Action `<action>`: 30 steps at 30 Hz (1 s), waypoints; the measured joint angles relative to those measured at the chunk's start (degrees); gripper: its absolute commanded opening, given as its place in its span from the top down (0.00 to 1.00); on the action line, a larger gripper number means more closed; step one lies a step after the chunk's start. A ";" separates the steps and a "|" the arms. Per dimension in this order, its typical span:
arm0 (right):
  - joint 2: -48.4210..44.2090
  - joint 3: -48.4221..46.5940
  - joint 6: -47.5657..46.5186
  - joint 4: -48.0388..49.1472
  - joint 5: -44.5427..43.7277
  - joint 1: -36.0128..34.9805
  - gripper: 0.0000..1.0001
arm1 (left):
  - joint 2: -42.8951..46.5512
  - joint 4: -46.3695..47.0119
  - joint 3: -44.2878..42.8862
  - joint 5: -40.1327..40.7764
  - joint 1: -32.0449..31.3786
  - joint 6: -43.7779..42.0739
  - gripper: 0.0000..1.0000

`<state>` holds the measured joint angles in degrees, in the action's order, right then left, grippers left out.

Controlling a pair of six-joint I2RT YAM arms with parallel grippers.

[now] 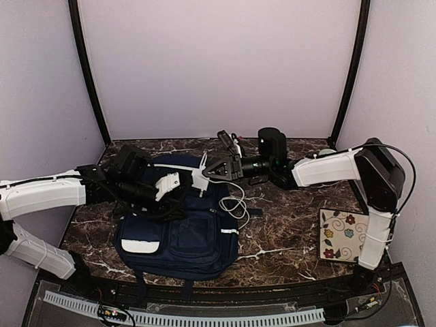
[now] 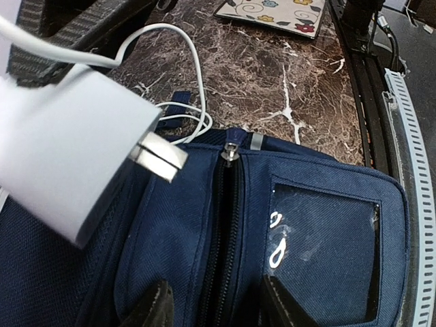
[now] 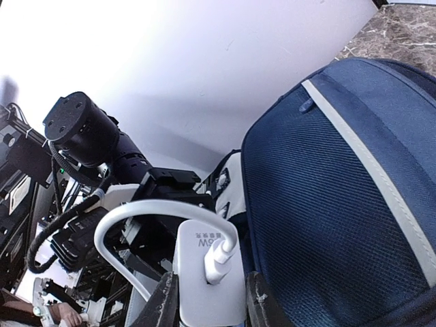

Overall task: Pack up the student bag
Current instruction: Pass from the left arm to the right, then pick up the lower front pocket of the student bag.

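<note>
Charger (image 2: pixel 68 163) shows prongs (image 2: pixel 158 155) only to left wrist, seemingly over student bag (image 2: pixel 327 204).

Charger (image 2: pixel 68 163) over student bag (image 1: pixel 184 235), notebook (image 1: pixel 343 235) right.

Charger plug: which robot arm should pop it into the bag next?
Right, probably. The right gripper is shut on the white charger, over the navy bag. The left gripper holds nothing; it sits open over the bag's zipper.
</note>
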<state>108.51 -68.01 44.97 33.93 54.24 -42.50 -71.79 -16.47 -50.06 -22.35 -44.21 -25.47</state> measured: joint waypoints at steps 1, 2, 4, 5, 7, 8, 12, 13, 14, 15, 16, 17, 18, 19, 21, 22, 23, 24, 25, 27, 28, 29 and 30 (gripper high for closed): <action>0.02 0.02 0.26 0.52 -0.11 -0.39 1.00 | -0.46 -0.11 -0.33 -0.35 0.02 0.00 0.57; 0.02 0.17 0.50 1.09 -0.22 -0.85 1.00 | -0.70 -0.17 -0.44 -0.74 0.02 -0.09 0.57; 0.02 0.63 0.81 1.79 -0.28 -1.42 1.00 | -0.66 -0.50 -0.46 -1.79 0.02 -0.76 0.58; 0.02 0.92 0.81 1.81 -0.31 -1.68 1.00 | -0.46 -0.81 -0.46 -2.47 0.17 -1.22 0.57; 0.02 1.11 0.55 1.49 -0.37 -2.03 1.00 | 0.33 -1.46 -0.33 -3.69 0.22 -2.08 0.57; 0.02 1.11 0.13 1.03 -0.46 -2.19 1.00 | 0.98 -1.68 -0.13 -4.28 0.22 -2.47 0.58; 0.02 1.14 -3.13 -3.85 -1.77 -2.84 1.00 | 3.69 -2.62 0.26 -5.62 0.22 -3.74 0.57; 0.02 1.14 -4.33 -5.62 -2.08 -3.06 1.00 | 3.69 -2.75 0.26 -5.53 0.20 -3.93 0.57; 0.02 1.14 -5.44 -7.02 -2.45 -3.28 1.00 | 3.41 -2.97 0.24 -5.42 0.17 -4.09 0.57; 0.02 1.14 -6.38 -8.26 -2.73 -3.52 1.00 | 2.73 -3.30 0.24 -5.03 0.17 -4.13 0.57; 0.02 1.07 -7.34 -8.79 -2.89 -3.61 1.00 | 2.10 -3.45 0.24 -4.70 0.17 -4.15 0.56; 0.02 0.79 -8.33 -9.22 -2.99 -3.61 1.00 | 1.25 -3.56 0.24 -4.28 0.17 -4.15 0.56; 0.02 0.37 -9.14 -9.97 -3.13 -3.61 1.00 | 0.39 -3.54 0.20 -4.00 0.17 -4.15 0.56; 0.02 0.07 -10.05 -10.82 -3.26 -3.61 1.00 | -0.13 -3.50 0.11 -3.76 0.17 -4.15 0.56; 0.09 -0.81 -11.50 -12.39 -3.28 -3.61 1.00 | -0.76 -3.58 -0.46 -3.52 0.04 -4.20 0.56; 0.13 -1.29 -12.09 -13.14 -3.30 -3.63 1.00 | -1.16 -3.58 -0.81 -3.50 0.00 -4.20 0.56; 0.20 -1.57 -12.61 -13.68 -3.30 -3.63 1.00 | -1.57 -3.65 -1.20 -3.52 -0.07 -4.17 0.56; 0.24 -1.84 -13.27 -14.34 -3.30 -3.65 1.00 | -2.03 -3.63 -1.60 -3.54 -0.24 -4.17 0.56; 0.24 -1.99 -13.88 -14.82 -3.28 -3.65 1.00 | -2.29 -3.61 -1.81 -3.52 -0.44 -4.20 0.56; 0.24 -2.49 -15.28 -16.09 -3.28 -3.63 1.00 | -2.84 -3.65 -2.21 -3.32 -1.11 -4.39 0.56; 0.24 -2.69 -15.91 -16.59 -3.28 -3.58 1.00 | -2.97 -3.65 -2.27 -3.17 -1.36 -4.55 0.57; 0.24 -2.80 -16.31 -16.98 -3.26 -3.56 1.00 | -3.08 -3.63 -2.29 -2.93 -1.53 -4.79 0.58; 0.24 -2.95 -16.72 -17.38 -3.19 -3.54 1.00 | -3.19 -3.63 -2.32 -2.69 -1.73 -5.01 0.59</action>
<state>108.75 -70.96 28.25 16.56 51.05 -46.04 -74.98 -20.10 -52.38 -25.04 -45.93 -30.48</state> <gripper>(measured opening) 0.263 0.435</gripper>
